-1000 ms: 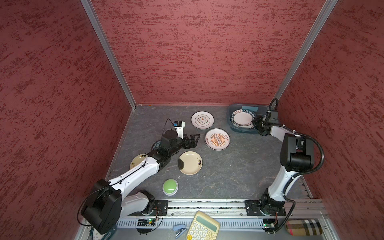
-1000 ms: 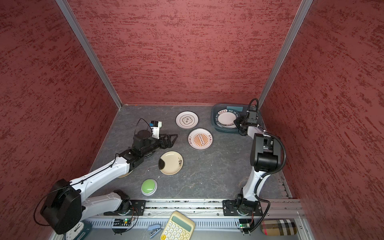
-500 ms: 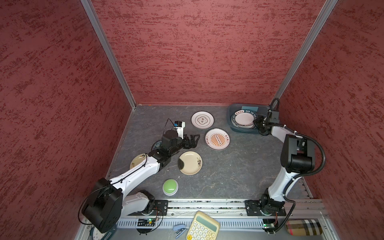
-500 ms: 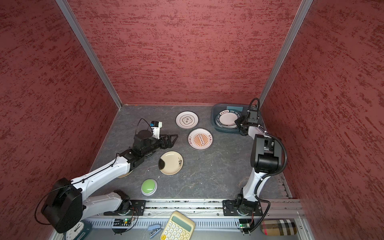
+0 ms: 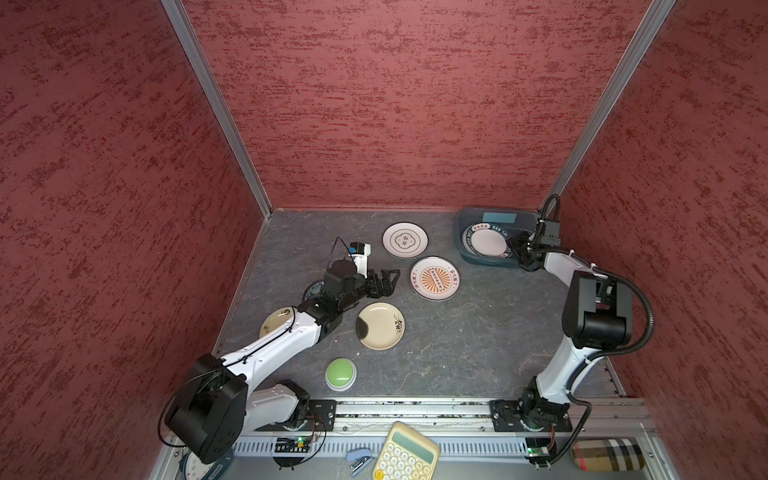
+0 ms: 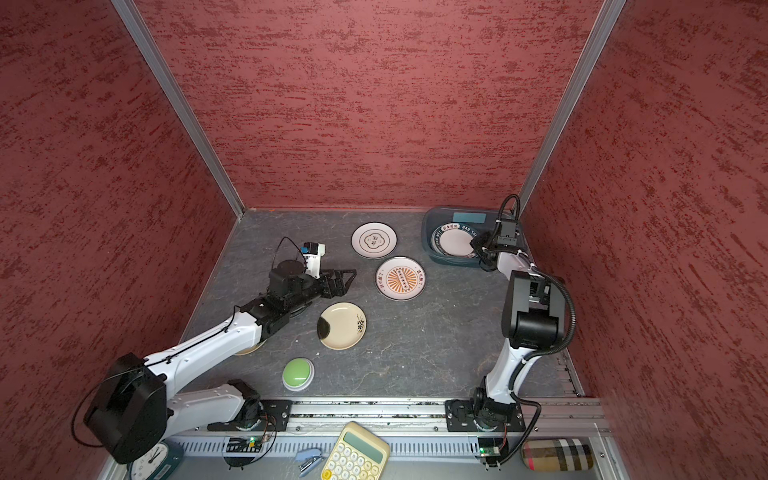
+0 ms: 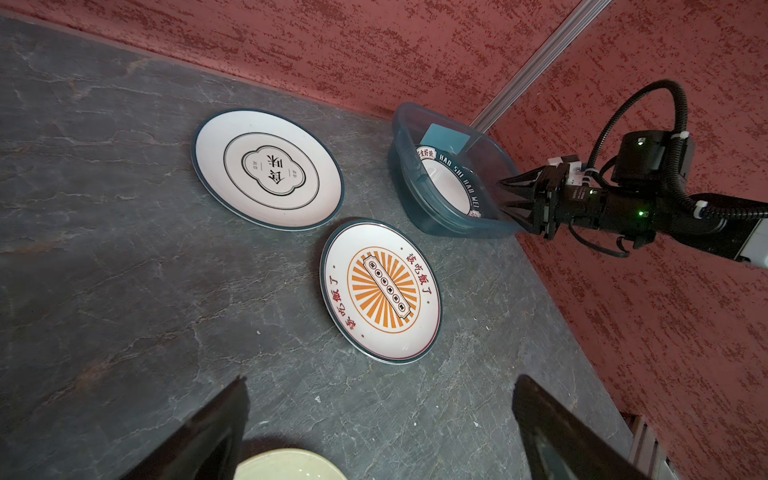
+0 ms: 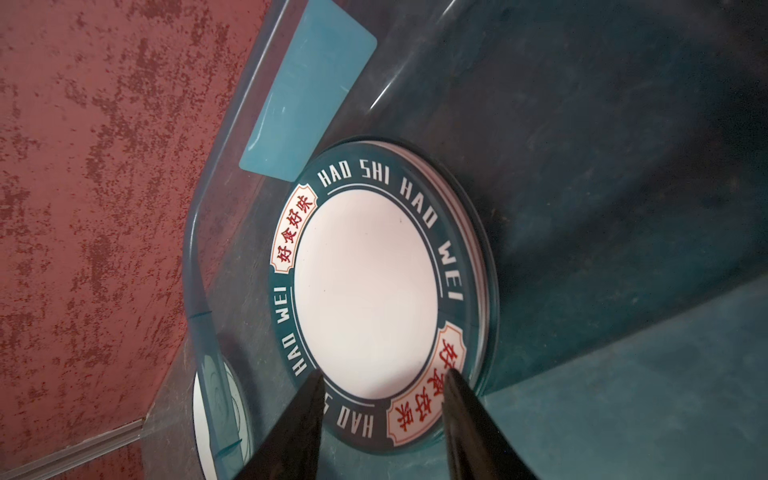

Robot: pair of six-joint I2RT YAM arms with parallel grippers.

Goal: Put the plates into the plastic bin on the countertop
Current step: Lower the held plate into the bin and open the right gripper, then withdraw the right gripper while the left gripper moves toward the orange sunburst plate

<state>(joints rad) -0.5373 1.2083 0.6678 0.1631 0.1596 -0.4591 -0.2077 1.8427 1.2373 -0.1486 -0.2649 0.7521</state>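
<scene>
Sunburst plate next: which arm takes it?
Left, probably. The left claw is open and points at the sunburst plate close beside it. The right claw is farther off, open over the dark-rimmed plate in the plastic bin.

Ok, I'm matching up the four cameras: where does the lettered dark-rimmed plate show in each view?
In a top view: lettered plate, far right, inside the plastic bin.
In a top view: same spot, inside the bin.
Left wrist: inside the bin, beyond the sunburst plate.
Right wrist: mid-picture, just ahead of the right hand.
Shared landmark: the light-blue label on the bin wall beside it, in all four.
</scene>
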